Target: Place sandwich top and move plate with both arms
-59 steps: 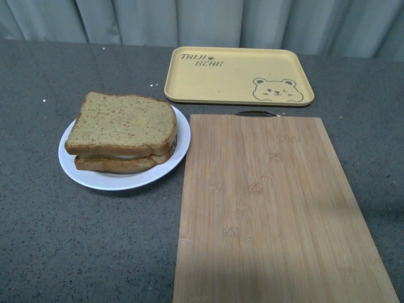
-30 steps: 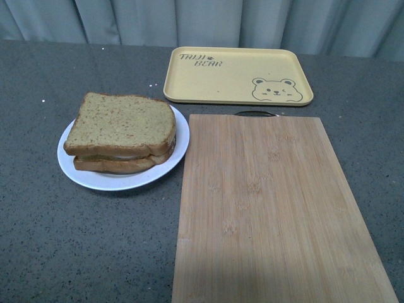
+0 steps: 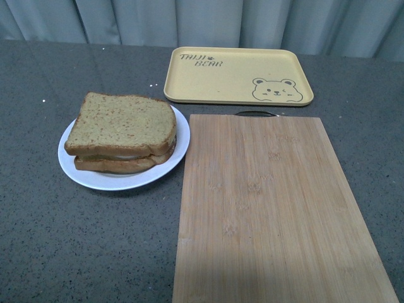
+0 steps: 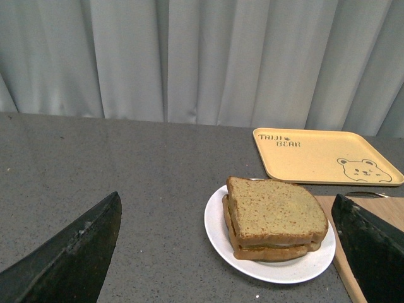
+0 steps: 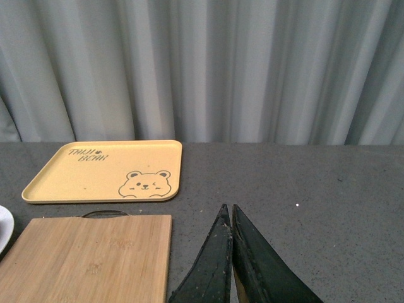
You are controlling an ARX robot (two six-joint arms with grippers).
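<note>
Nothing much is changing over the last sec. Nearest, neither arm is showing in the front view, so both are hanging back from the work.

The L gripper is standing wide open w/ nothing in it, its two fingers framing the plate from well off. The R gripper is pinched shut, tips touching, nothing visible btwn them, pointing over bare table beside the cutting board.

Further in, the board is lying bare. Just left of it, near its far corner, the plate is sitting where it was a sec ago, apart from a tiny wobble of the view. The sandwich top is already resting on the stack, roughly square over the bottom slice, w/ pale filling peeking at the edge.

Beyond that, the yellow tray is waiting empty, w/ the curtain behind.

My read: the topping step looks done and the plate move isn't starting yet. Both grippers are clear of the rim, and R prob needs opening before gripping it.
</note>
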